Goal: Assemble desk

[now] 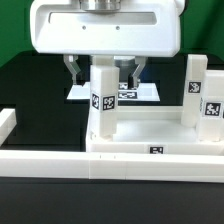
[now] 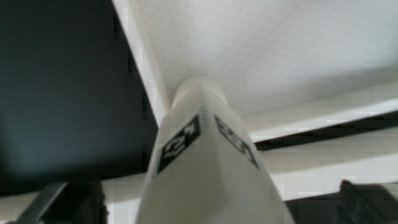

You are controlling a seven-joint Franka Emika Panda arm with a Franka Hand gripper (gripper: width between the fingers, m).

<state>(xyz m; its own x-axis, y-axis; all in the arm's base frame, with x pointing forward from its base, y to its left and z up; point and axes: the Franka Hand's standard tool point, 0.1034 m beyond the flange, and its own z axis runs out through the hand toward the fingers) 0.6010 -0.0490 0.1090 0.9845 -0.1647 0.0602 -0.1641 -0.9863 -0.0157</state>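
Note:
The white tray-like tabletop (image 1: 150,132) lies on the black table. A white leg (image 1: 103,98) with black-and-white tags stands upright at its corner on the exterior view's left. My gripper (image 1: 104,72) straddles the top of this leg, with its fingers (image 1: 74,70) apart and a gap on each side, so it is open. In the wrist view the same leg (image 2: 210,150) runs down between the dark fingertips (image 2: 43,206) to the tabletop (image 2: 267,50). My gripper (image 2: 205,206) does not touch it there. Two more legs (image 1: 196,85) (image 1: 212,108) stand at the tabletop's right end.
The marker board (image 1: 150,92) lies on the table behind the leg. A long white border bar (image 1: 100,168) runs along the front, and another (image 1: 8,125) stands at the exterior view's left.

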